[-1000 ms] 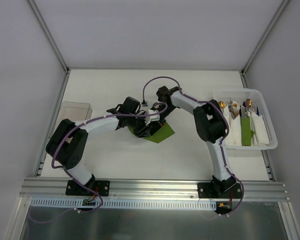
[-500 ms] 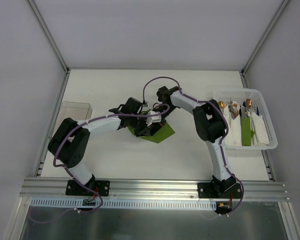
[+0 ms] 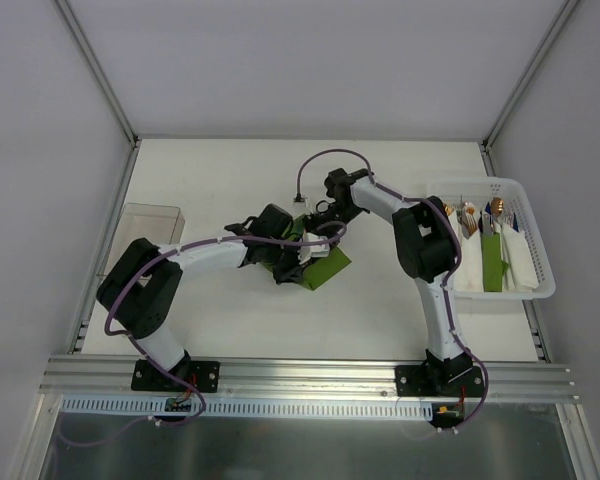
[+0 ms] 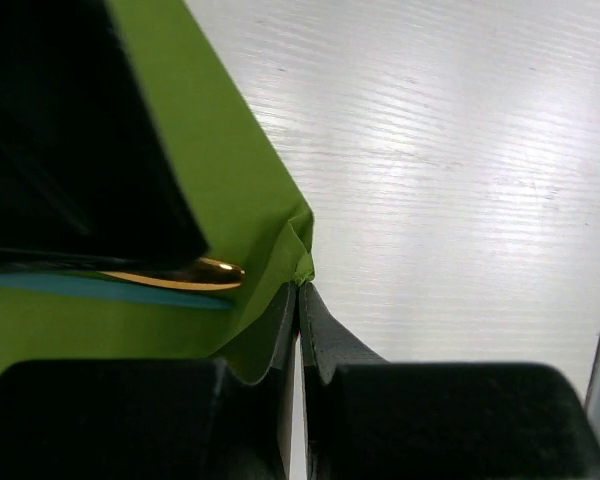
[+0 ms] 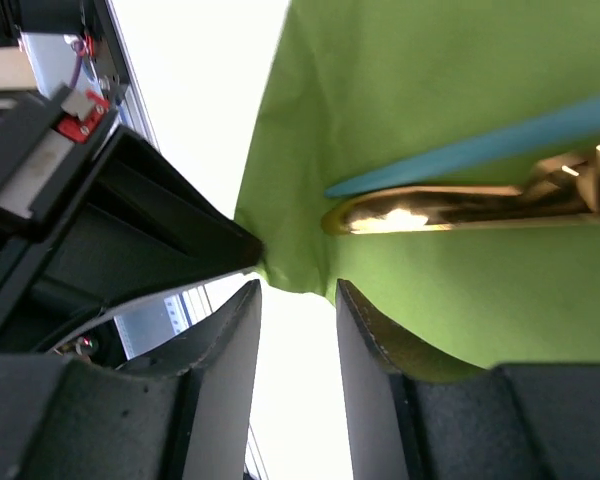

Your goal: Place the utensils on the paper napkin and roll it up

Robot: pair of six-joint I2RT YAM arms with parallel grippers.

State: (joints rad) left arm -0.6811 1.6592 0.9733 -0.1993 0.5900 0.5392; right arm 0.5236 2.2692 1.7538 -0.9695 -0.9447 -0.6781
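The left tool has closed on the paper napkin; the right tool has apparently released it.

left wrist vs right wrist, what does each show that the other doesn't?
Left wrist only: the left claw shut, pinching a crumpled corner of the paper napkin. Right wrist only: the right claw open, napkin edge just beyond its gap, plus a red connector. Both: the green napkin with a gold utensil and a teal strip on it.

L arm, R arm crowd napkin; basket blocks R edge; far table free.
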